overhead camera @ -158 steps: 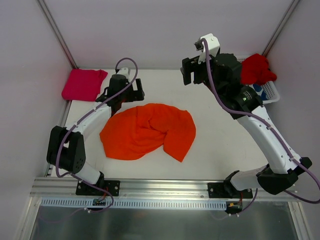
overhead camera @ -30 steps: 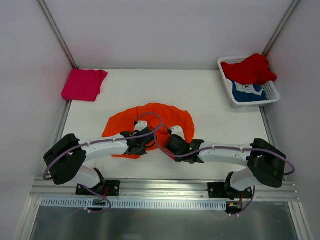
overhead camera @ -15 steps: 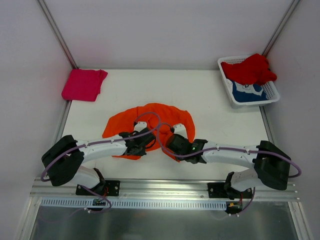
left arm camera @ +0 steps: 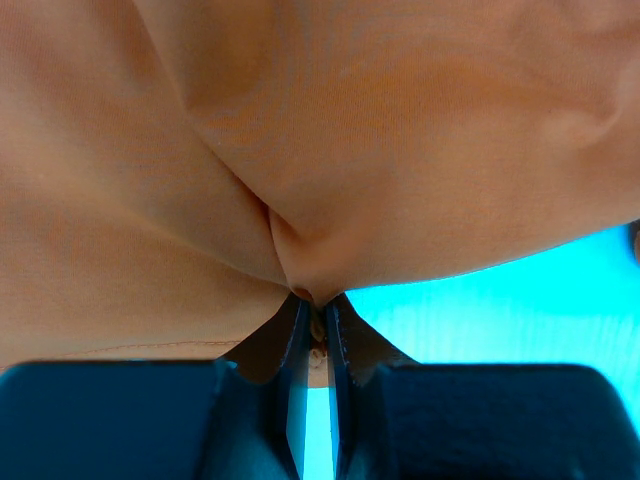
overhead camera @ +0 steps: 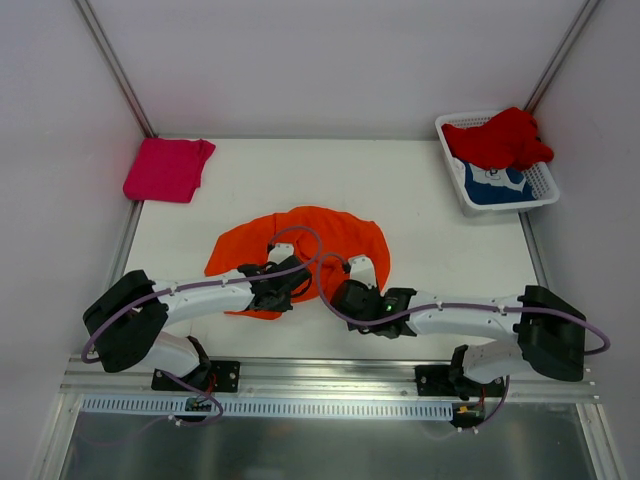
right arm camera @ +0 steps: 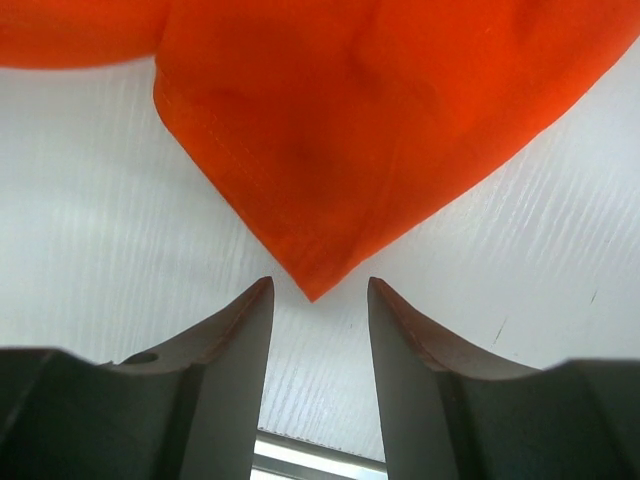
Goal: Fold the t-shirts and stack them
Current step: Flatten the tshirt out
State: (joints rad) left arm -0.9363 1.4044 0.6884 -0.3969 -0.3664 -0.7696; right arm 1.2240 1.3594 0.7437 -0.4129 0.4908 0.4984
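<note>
The white table [overhead camera: 450, 230] sits boxed in by pale walls [overhead camera: 330, 60] on three sides, with plenty of bare top to the right of centre. The far corners are taken: a folded magenta t-shirt [overhead camera: 167, 168] lies at the far left, and a white basket [overhead camera: 540, 195] at the far right holds a red t-shirt [overhead camera: 500, 138] heaped over a blue t-shirt [overhead camera: 492, 187]. The orange t-shirt [overhead camera: 310, 235] lies rumpled in the middle of the table, wider from left to right than it is deep. Its near edge is where both arms meet, stretched low and almost nose to nose. The left gripper [left arm camera: 316, 305] is pinched tight on a bunched fold of orange cloth, which puckers into the closed fingers and drapes over them. The right gripper [right arm camera: 320, 288] stands with its jaws apart and holds nothing. Just ahead of it, a hemmed corner [right arm camera: 310, 270] of the same shirt lies flat on the table, pointing straight back into the gap without touching either finger. To my eye that corner is what the next move turns on. It lies straight ahead of the right fingers and is theirs to take, the nearer of the two by far. A short push forward along the smooth top would bring it between the jaws, though thin cloth lying flat could slide away rather than lift.
</note>
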